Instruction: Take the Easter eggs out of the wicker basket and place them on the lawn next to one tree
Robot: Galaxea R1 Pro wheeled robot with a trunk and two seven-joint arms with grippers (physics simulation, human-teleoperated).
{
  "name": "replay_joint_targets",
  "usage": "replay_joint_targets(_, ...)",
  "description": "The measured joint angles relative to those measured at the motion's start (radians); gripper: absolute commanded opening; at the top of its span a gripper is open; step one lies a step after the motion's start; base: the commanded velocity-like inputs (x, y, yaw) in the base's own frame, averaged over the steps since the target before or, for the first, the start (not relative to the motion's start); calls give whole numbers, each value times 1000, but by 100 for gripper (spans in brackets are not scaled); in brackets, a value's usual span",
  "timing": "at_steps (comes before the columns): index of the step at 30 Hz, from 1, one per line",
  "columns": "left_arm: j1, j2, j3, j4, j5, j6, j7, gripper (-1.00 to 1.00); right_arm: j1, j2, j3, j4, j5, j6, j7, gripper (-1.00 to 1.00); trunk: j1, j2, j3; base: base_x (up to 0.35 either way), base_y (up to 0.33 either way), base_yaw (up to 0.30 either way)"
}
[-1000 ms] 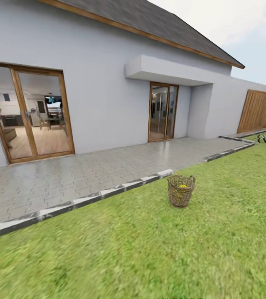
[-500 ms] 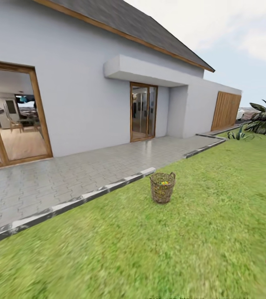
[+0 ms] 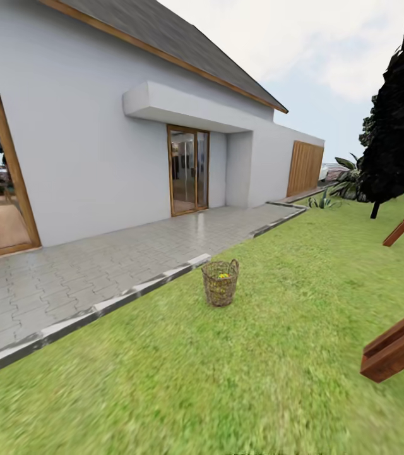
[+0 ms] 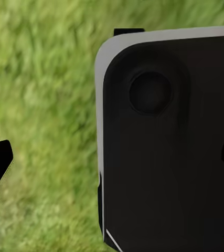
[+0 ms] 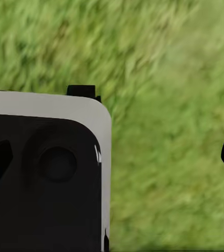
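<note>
Mottled lawn (image 3: 278, 354), wicker basket (image 3: 219, 284) ahead, holding yellow eggs (image 3: 223, 275)

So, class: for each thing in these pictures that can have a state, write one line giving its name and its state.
Basket: upright on the lawn, open-topped, something yellow inside.
Left gripper: open, empty, over grass.
Right gripper: open, empty, over grass.
Glass door: looks shut.

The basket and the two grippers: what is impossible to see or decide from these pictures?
- Eggs in the basket, head view: a small yellow patch, too small to count.
- Left gripper, left wrist view: fingertips cut off by the edges, a black panel between them.
- Right gripper, right wrist view: the same.
</note>
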Motion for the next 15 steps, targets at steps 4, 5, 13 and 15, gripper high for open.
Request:
replay_joint_targets(4,0,0,1,0,0,-1,0,100,0,0,0,0,0,0,0,100,0,0,0,0,0,-300)
replay_joint_targets(5,0,0,1,0,0,-1,0,100,1,-1,0,0,0,0,0,100,0,0,0,0,0,-300)
replay_joint_targets(13,0,0,1,0,0,0,0,100,0,-1,0,0,0,0,0,100,0,0,0,0,0,-299)
replay_joint_targets(15,0,0,1,0,0,0,0,100,0,-1,0,0,0,0,0,100,0,0,0,0,0,-252)
